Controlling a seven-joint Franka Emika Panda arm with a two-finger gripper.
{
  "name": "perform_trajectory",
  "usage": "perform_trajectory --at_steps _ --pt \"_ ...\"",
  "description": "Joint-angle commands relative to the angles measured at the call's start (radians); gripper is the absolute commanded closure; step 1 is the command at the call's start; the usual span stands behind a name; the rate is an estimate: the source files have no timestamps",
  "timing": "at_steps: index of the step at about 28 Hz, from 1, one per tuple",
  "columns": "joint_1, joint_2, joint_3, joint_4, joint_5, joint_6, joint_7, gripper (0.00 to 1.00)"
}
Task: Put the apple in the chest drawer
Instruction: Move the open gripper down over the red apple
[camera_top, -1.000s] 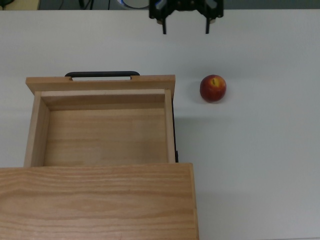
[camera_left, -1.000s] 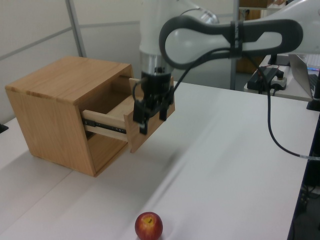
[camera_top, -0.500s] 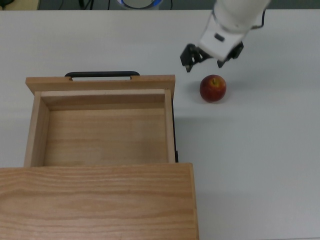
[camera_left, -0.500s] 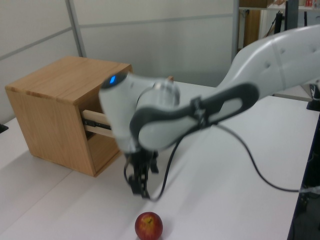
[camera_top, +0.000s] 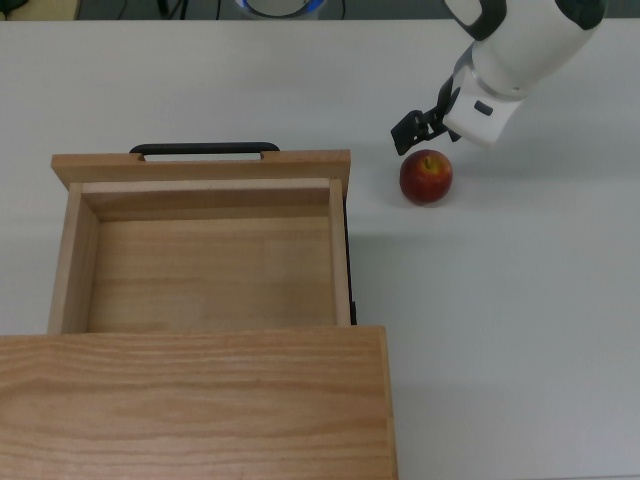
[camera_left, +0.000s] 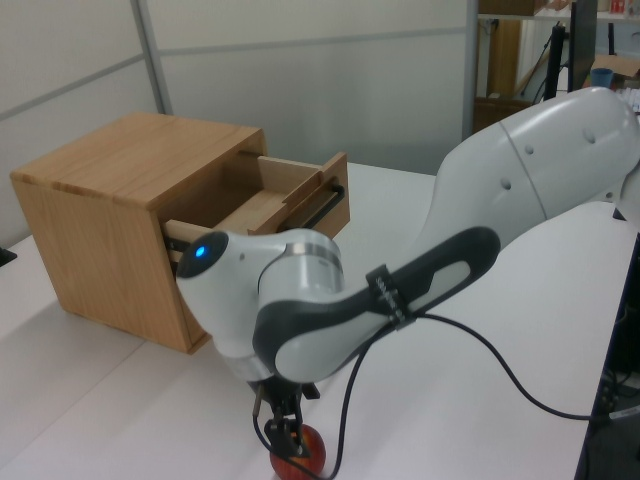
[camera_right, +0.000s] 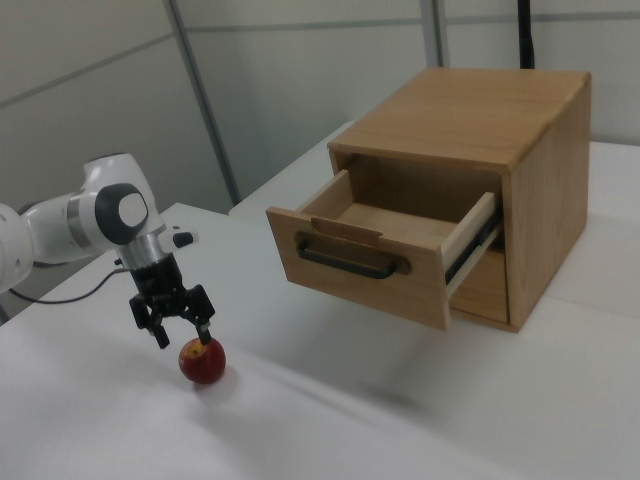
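The red apple (camera_top: 426, 177) lies on the white table, to the top view's right of the chest drawer (camera_top: 200, 166). That light-wood drawer is pulled out of the oak chest (camera_top: 190, 400) with nothing inside, its black bar handle (camera_top: 205, 148) facing away from the chest. My gripper (camera_right: 183, 335) hangs open just over the apple (camera_right: 202, 362), fingers pointing down a little to one side of its top without holding it. In the left view the gripper's finger covers part of the apple (camera_left: 303, 466), and the gripper (camera_left: 280, 432) sits right at it.
The white table (camera_top: 520, 330) spreads around the apple. The chest (camera_right: 480, 110) stands at the right view's right with its drawer (camera_right: 350, 262) sticking out toward the apple. A black cable (camera_left: 520, 370) trails from the arm across the table.
The arm swung from beside the drawer front across to the apple and came down. The gripper stayed open. Apple and drawer did not move.
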Motion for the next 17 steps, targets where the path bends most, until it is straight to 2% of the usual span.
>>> perform_trajectory --at_steps 1,6,17 --pt "0.008 0.035 -0.011 -0.006 -0.043 0.03 0.001 0.0" --pt "0.01 0.055 -0.011 -0.004 -0.073 0.036 0.003 0.0" --pt "0.019 0.081 -0.011 0.002 -0.092 0.05 0.003 0.0"
